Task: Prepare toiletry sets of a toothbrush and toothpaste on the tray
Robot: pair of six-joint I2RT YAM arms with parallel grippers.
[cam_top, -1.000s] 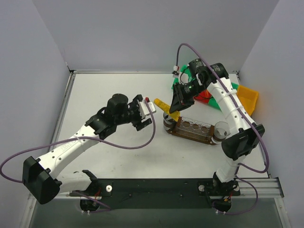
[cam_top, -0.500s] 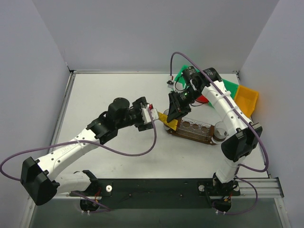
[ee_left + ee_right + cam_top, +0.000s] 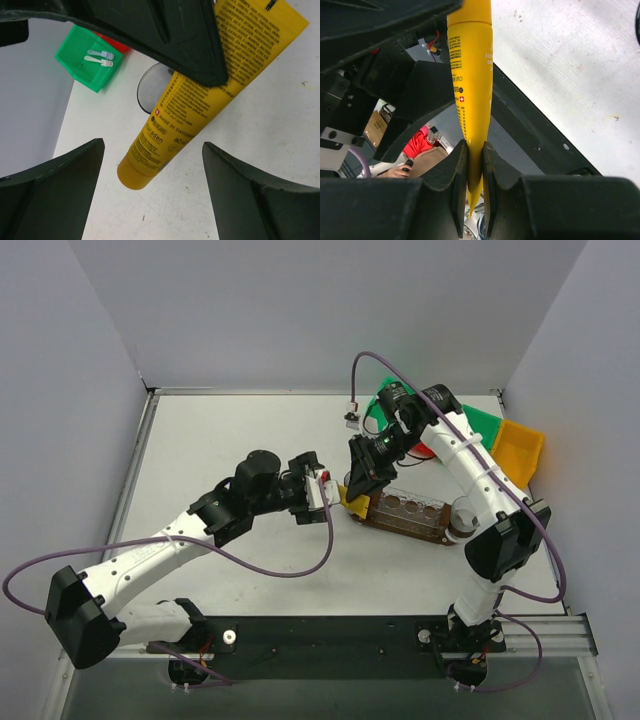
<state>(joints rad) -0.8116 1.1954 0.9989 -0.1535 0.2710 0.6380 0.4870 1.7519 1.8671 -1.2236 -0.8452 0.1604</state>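
Toothpaste tube [image 3: 172, 131], yellow, printed "MADE IN SWITZERLAND", pinched in right hand [image 3: 474, 150]

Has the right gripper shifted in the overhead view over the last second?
Yes. The right gripper, shut on the yellow tube, has moved left and down the frame, away from the green bin, to the tray's left end.

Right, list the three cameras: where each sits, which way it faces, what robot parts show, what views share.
Top external: high behind the bases, looking down on the table; left arm and right arm show.
Left wrist: looks past the open left gripper at the yellow tube.
Right wrist: looks along the right gripper, shut on the tube's flat end.
Shared: all three show the tube.
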